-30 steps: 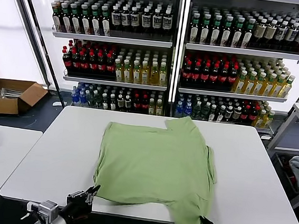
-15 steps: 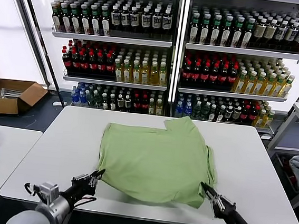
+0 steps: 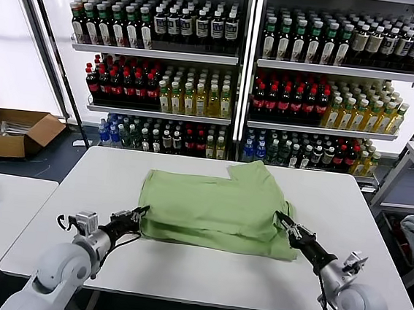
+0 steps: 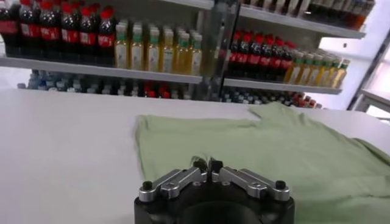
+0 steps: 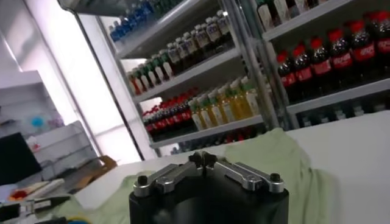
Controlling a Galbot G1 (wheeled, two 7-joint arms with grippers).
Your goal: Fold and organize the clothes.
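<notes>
The light green shirt (image 3: 216,211) is lying on the white tabletop (image 3: 348,212), its near part folded over.

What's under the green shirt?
The green shirt lies on the white table, with its front part folded up over itself. Whether anything else hides beneath the cloth cannot be seen.

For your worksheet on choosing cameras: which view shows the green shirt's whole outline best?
The head view: the green shirt lies entirely in frame on the white table. The left wrist view shows only part of it beyond the gripper; the right wrist view shows just a strip.
</notes>
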